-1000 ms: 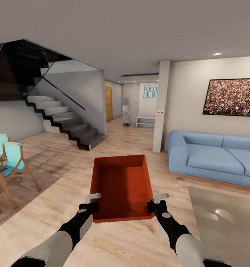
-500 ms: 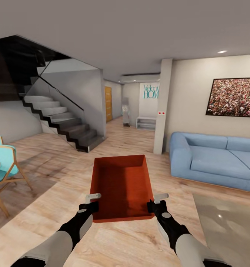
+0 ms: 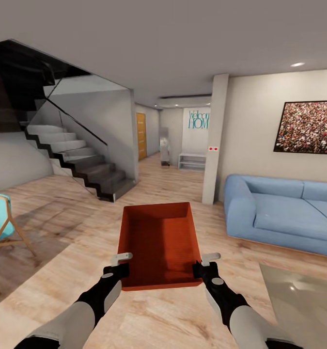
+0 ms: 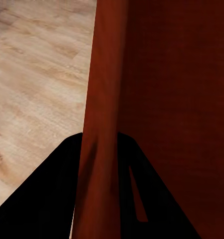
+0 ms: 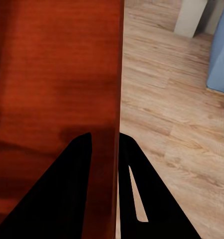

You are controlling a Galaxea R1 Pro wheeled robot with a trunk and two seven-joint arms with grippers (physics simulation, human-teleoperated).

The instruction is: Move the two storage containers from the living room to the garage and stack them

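Living room point(image 3: 260, 145) with wood plank flooring point(image 3: 61, 271) ahead; storage container point(image 3: 159, 242) is carried between both outstretched arms, left gripper point(image 3: 120, 264) clamped on one side wall, right gripper point(image 3: 205, 264) clamped on the opposite wall.

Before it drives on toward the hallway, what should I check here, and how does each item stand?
1. Left gripper clamps the container's left wall, fingers on both sides: ok.
2. Right gripper clamps the right wall: ok.
3. Container level and empty: ok.
4. Wood floor ahead toward the hallway clear: ok.
5. Sofa and pillar off to the right of the path: ok.
6. Second container's whereabouts: cannot tell.
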